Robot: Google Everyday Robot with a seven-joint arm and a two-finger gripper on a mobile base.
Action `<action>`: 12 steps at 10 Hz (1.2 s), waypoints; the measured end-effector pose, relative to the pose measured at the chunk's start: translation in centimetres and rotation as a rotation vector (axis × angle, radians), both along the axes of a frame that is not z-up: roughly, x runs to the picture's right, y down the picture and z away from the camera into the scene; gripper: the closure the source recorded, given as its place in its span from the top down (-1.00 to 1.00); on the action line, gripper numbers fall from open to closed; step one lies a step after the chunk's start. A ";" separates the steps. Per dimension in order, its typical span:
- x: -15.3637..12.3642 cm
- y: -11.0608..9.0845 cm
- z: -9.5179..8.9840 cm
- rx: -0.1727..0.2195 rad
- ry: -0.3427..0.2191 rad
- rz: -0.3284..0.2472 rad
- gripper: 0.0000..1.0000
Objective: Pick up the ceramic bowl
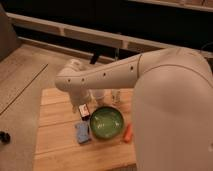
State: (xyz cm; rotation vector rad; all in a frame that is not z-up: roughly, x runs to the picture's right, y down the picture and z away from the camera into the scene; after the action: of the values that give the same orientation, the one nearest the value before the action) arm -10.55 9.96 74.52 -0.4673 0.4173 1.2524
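Ceramic bowl [106, 122] upright, mouth upward; gripper [84, 110] just beside it.

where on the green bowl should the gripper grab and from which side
Probably the rim, from above: the ceramic bowl sits upright, wide and shallow, so only its thin edge suits a pinch. Take the far-left rim, where the gripper hangs close by; a blue block crowds its left, an orange item its right.
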 end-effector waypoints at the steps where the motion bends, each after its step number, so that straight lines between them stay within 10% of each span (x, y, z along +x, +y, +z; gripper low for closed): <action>1: 0.3 0.5 1.0 -0.004 -0.009 0.032 0.30; 6: 1.9 3.7 3.8 -0.069 0.026 0.067 0.30; 12: -1.5 2.5 2.9 -0.022 -0.080 0.022 0.30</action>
State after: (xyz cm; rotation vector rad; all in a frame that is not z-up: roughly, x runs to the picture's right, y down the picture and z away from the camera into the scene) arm -12.06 12.41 77.39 -0.5400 0.3597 1.2471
